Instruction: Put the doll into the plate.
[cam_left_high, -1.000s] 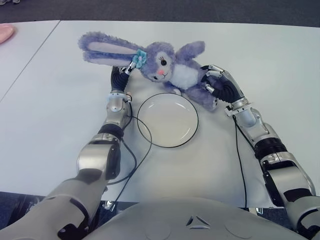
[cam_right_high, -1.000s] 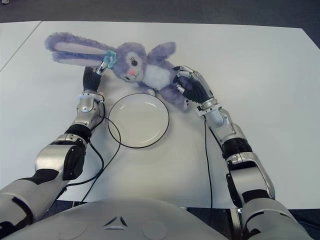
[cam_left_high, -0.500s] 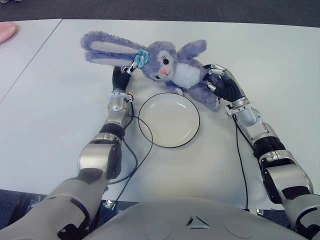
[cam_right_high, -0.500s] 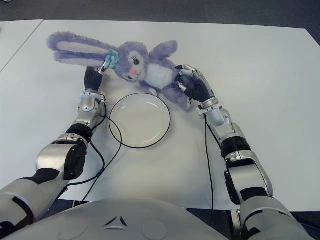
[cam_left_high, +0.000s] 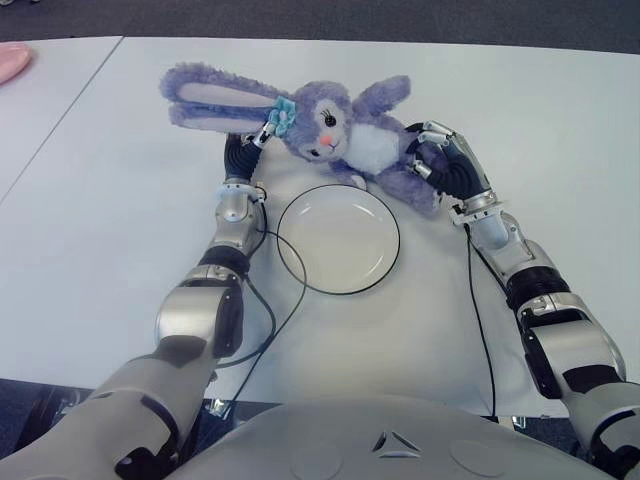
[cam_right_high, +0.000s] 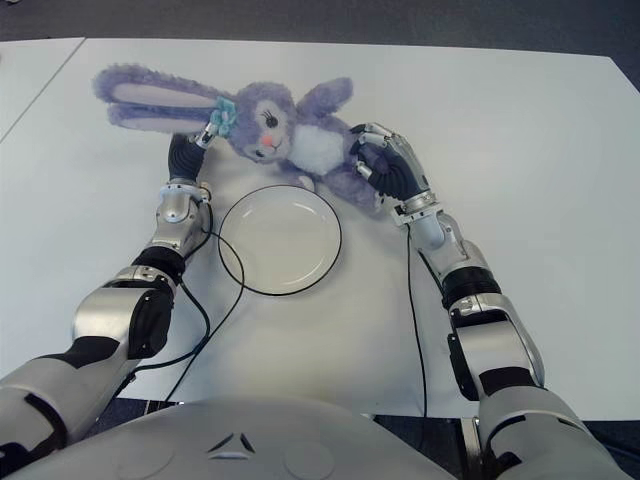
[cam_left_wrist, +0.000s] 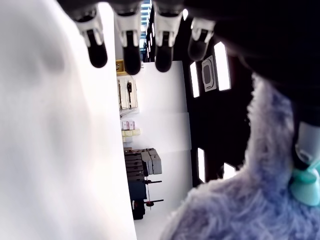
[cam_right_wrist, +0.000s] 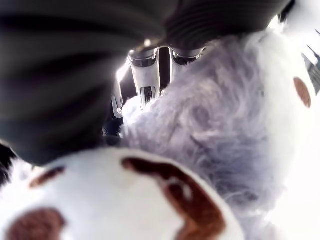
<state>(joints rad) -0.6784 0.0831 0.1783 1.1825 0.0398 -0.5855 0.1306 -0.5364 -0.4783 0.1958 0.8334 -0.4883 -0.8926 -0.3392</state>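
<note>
Plate (cam_left_high: 338, 240) on table (cam_left_high: 520, 120) holds nothing. Doll (cam_left_high: 335, 135) just past its far rim, right hand (cam_left_high: 448, 168) gripping its lower body, left hand (cam_left_high: 243, 152) under its head, fingers uncurled.

You see the plate (cam_left_high: 338, 239) at the table's (cam_left_high: 120, 230) centre, with the doll (cam_left_high: 330, 130) just behind it; the left hand (cam_left_high: 243, 153) sits under the doll's head on the left, the right hand (cam_left_high: 448, 168) clasping its lower body on the right
</note>
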